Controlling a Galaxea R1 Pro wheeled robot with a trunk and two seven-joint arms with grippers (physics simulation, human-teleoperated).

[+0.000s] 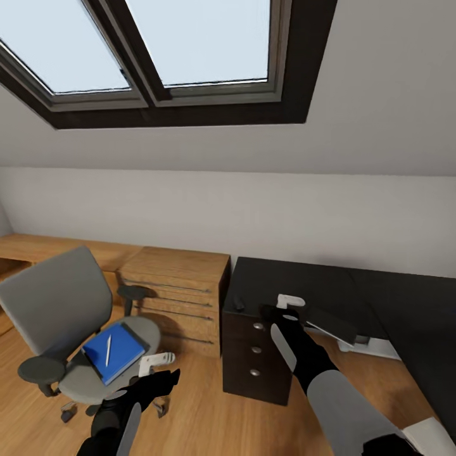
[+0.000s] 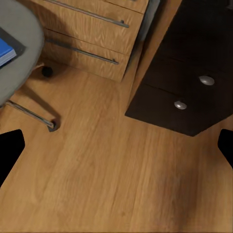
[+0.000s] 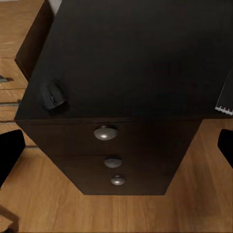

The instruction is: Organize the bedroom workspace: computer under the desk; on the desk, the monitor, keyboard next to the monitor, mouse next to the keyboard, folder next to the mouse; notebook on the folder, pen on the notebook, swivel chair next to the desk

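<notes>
1. Overhead, two dark-framed skylights (image 1: pixel 158 44) sit in the sloped grey ceiling of the bedroom, above a pale wall and a wood floor (image 1: pixel 209 418).
2. At the left of the head view the swivel chair (image 1: pixel 60 310) stands on the floor, its grey seat toward the camera and its tall back toward the wall.
3. On the seat lies the blue folder (image 1: pixel 117 351), with its dark shadow along its far side; the pale pen (image 1: pixel 108 349) lies on top of the folder.
4. Behind the chair is a light-wood drawer cabinet (image 1: pixel 180 291), joined to a low wooden shelf along the wall.
5. Just beside it, to the right, stands a black drawer unit (image 1: pixel 256 354) with three round silver knobs; a small dark mouse (image 3: pixel 52 95) lies near the front left corner of its top.
6. The black desk (image 1: pixel 411 304) stretches right from the drawer unit, with a white foot (image 1: pixel 373 347) on the floor beneath it.
7. The left gripper (image 1: pixel 158 364) hangs low beside the chair seat, its fingers spread wide over bare floor in its wrist view, holding nothing.
8. The right gripper (image 1: pixel 290 305) hovers above the front edge of the drawer unit, fingers likewise wide apart and empty.
9. A flat dark slab (image 1: pixel 332 324) lies tilted just right of that gripper; what it is cannot be told.
</notes>
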